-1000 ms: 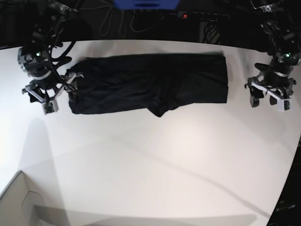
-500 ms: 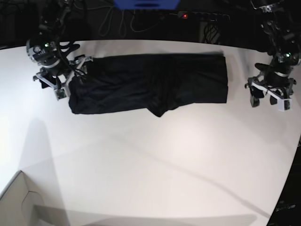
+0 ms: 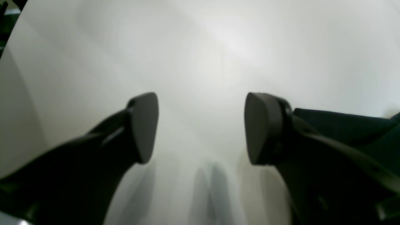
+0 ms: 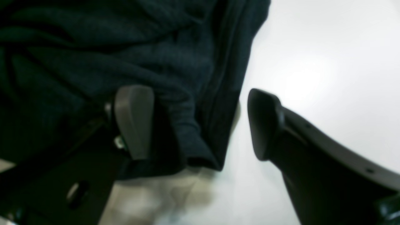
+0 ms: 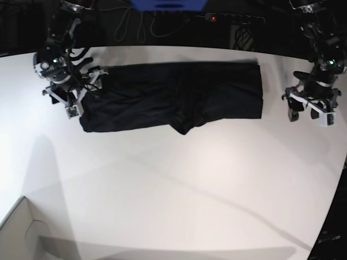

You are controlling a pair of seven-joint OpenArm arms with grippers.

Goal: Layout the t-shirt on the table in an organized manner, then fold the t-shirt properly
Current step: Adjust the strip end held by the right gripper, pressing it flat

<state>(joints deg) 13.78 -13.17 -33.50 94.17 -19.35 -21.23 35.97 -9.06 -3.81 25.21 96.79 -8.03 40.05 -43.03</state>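
The black t-shirt lies folded into a long band across the far part of the white table. My right gripper stands open at the shirt's left end. In the right wrist view its jaws straddle the t-shirt's edge: one finger is over the fabric, the other over bare table. My left gripper hangs open just right of the shirt's right end. In the left wrist view only table shows between its fingers, and the t-shirt lies behind the right one.
A pale cardboard box corner sits at the near left. Cables and a power strip with a red light run along the back edge, beside a blue object. The table's edge curves away at the right.
My right arm has moved from beside the shirt's left end toward the back and slightly right, onto the shirt's far left corner. The left arm and the shirt have stayed put.
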